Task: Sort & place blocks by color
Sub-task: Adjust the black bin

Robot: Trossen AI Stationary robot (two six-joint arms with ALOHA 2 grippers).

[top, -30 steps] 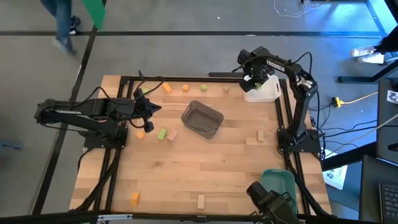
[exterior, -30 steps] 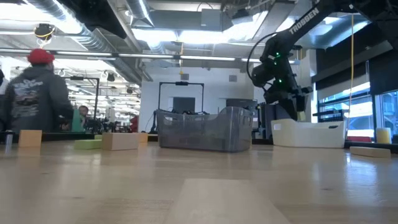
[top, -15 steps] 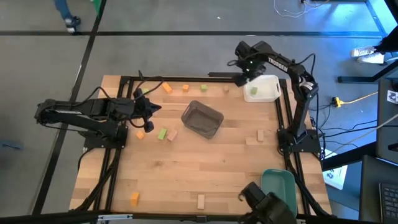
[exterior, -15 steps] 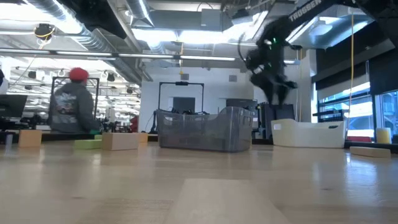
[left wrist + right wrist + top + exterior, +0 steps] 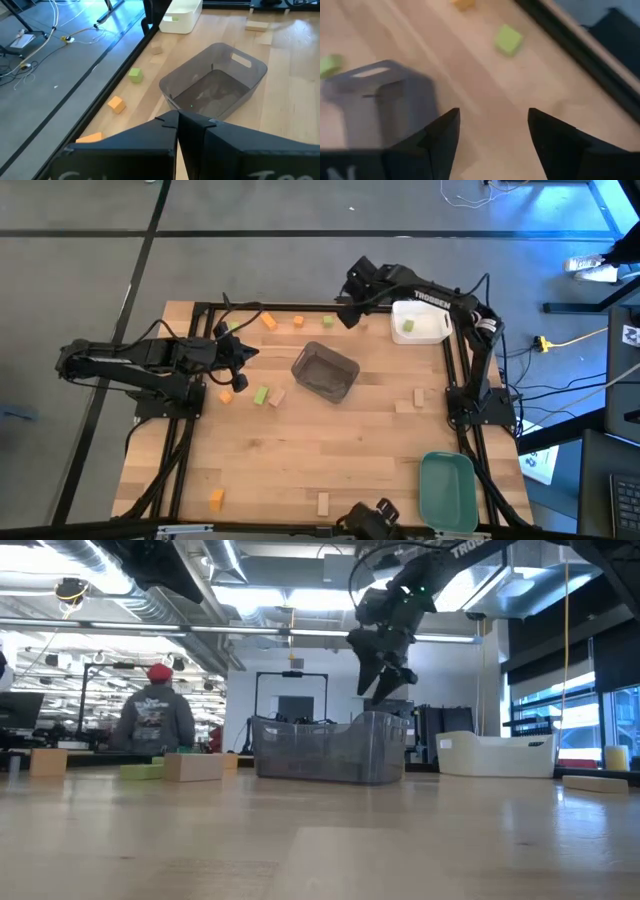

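Note:
Small orange, light green and tan blocks lie scattered on the table. An orange block, another orange one, a green block and a tan block sit along the far edge. One green block lies in the white tray. My right gripper is open and empty, hovering high over the far edge near the green block, and shows above the grey tray in the low view. My left gripper waits shut at the table's left, left of the grey tray.
An orange, a green and a tan block lie near the left gripper. Tan blocks lie at the right; an orange and a tan block lie near the near edge. The green tray is at the near right corner.
My right gripper has swung from above the white tray toward the table's left along the far edge, rising on the way. A green block that showed at the gripper now lies uncovered in the white tray. A person walks across the room behind.

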